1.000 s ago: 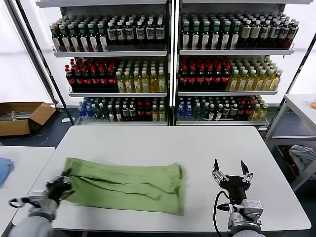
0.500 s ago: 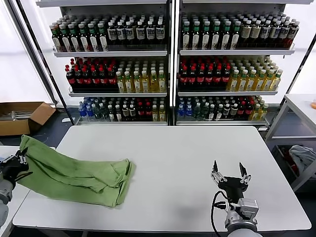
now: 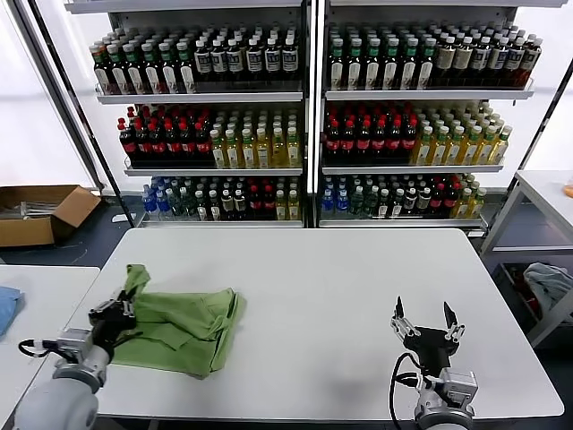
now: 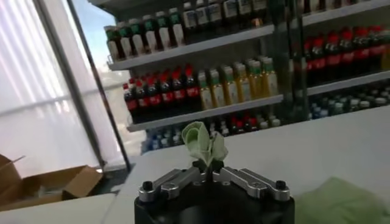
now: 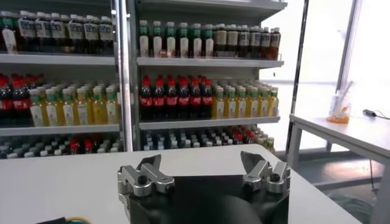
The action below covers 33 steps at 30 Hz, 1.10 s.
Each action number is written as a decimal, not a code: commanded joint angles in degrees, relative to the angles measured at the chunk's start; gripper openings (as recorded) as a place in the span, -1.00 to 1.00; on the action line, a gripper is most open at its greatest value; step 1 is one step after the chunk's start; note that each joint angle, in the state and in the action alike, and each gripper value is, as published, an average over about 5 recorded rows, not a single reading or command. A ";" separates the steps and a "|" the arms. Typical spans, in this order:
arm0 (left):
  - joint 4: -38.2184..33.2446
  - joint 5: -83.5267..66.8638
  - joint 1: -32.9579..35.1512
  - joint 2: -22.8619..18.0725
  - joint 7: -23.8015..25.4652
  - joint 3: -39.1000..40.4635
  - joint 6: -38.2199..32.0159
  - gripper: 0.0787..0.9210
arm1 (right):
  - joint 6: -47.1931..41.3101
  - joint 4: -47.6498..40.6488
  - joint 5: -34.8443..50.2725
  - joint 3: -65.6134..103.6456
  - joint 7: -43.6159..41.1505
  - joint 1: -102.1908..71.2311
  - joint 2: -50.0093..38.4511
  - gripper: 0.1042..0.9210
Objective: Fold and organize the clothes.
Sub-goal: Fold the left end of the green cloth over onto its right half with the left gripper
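green cloth, the folded polo shirt (image 3: 179,329), lies bunched at the lower left of the head view on the white table (image 3: 322,287), near the table's left edge. the left pincer (image 3: 115,315) sits at the shirt's left end in the lower left of the frame, jaws closed on a pinch of the fabric, which stands up in a small peak above it. the right pincer (image 3: 423,324) is at the lower right of the frame, over bare table and well apart from the shirt, its two fingers spread wide and holding nothing. shelves of bottles (image 3: 304,125) fill the upper half of the frame, and a cardboard box (image 3: 40,213) rests on the floor at the left.

left wrist view: the left pincer (image 4: 210,176) at bottom centre is clamped tight on a crumpled tuft of the shirt (image 4: 204,143) sticking up between its jaws; more green cloth shows at the lower right corner.

right wrist view: the right pincer (image 5: 204,170) at bottom centre stands wide apart and empty above the table (image 5: 61,182), with bottle shelves behind.
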 commanded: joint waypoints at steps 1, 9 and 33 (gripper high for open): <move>-4.22 2.27 -0.25 -4.46 -1.18 8.38 2.32 -0.95 | 0.22 0.09 -0.07 -0.06 0.06 -1.39 0.24 0.76; -1.18 5.51 -0.95 -6.84 0.38 12.71 2.26 -0.95 | 0.17 0.66 -0.70 -0.62 0.13 -2.04 0.49 0.76; 10.30 8.37 -4.11 -14.08 1.97 17.43 -5.85 -0.65 | 1.63 -1.33 -3.41 -3.33 0.07 -3.19 1.35 0.76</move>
